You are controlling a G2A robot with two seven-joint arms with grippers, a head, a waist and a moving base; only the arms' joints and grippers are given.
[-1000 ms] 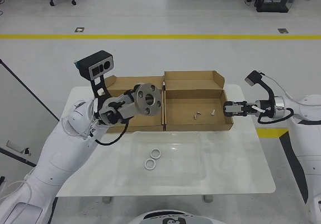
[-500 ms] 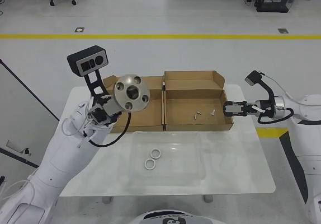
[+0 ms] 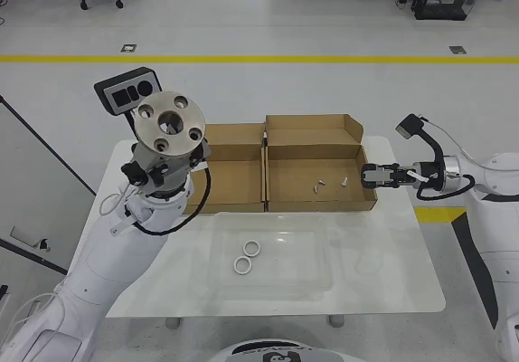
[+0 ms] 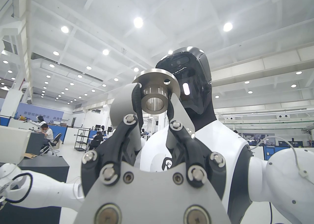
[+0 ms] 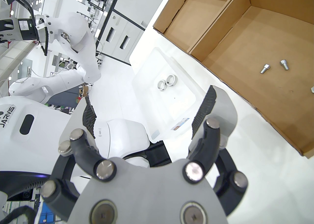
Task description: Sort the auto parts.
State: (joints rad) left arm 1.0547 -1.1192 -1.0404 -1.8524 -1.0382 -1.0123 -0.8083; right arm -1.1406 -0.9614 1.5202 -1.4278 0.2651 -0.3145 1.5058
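My left gripper [image 4: 153,98] is shut on the hub of a round metal flange [image 4: 157,82] with several holes. It holds the flange [image 3: 169,123] high, face up toward the top camera, over the table's far left corner. My right gripper [image 3: 368,176] is open and holds nothing, level with the right wall of the right cardboard box [image 3: 327,163]. Its fingers [image 5: 208,105] stand wide apart. Three small bolts [image 3: 316,188] lie in that box, seen also as bolts [image 5: 265,68] in the right wrist view. The left cardboard box [image 3: 232,185] looks bare inside.
A clear plastic tray [image 3: 305,271] sits on the white table [image 3: 386,262] in front of the boxes. It holds two white rings [image 3: 246,256], which appear as rings [image 5: 166,80] in the right wrist view.
My left arm has lifted the flange from over the left box, swung it leftward and turned its face upward. The right arm has stayed still.
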